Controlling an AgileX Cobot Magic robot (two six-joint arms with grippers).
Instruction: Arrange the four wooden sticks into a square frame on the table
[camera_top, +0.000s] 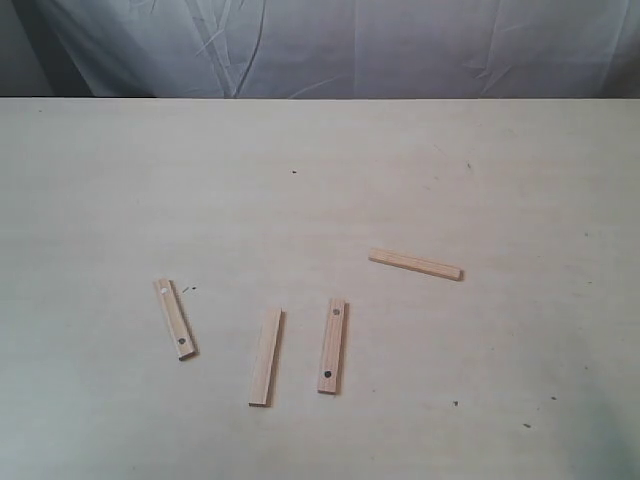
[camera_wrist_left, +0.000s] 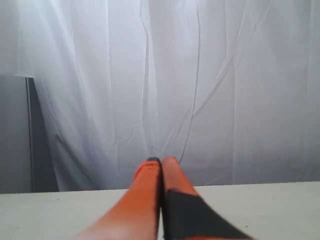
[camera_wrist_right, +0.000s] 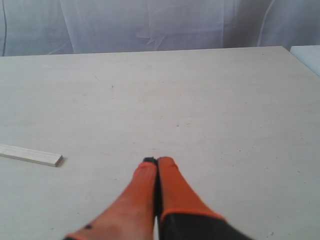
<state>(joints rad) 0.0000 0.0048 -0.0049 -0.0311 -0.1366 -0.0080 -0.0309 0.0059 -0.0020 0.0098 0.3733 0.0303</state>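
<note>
**Four sticks loose on the bench, your square frame not yet begun**

Four short, flat, light-tan wooden sticks lay apart on the pale cream, faintly wood-grained bench (camera_top: 100, 180). The leftmost stick (camera_top: 175, 318) had dark holes, a plain stick (camera_top: 266, 357) lay next to it, and a second holed stick (camera_top: 333, 345) lay beside that. All three ran roughly front to back, while the crosswise stick (camera_top: 415, 264) sat further back on the right. No stick touched another, so by my reading no side of the square was laid and all four placements remained for you. Your left fingers (camera_wrist_left: 145, 190), orange, were pressed together on nothing and faced the white cloth backdrop (camera_wrist_left: 225, 75). Your right fingers (camera_wrist_right: 145, 187) were likewise closed and empty above the bench, near one stick's end (camera_wrist_right: 30, 155). No brand, label or writing could be read.
</note>
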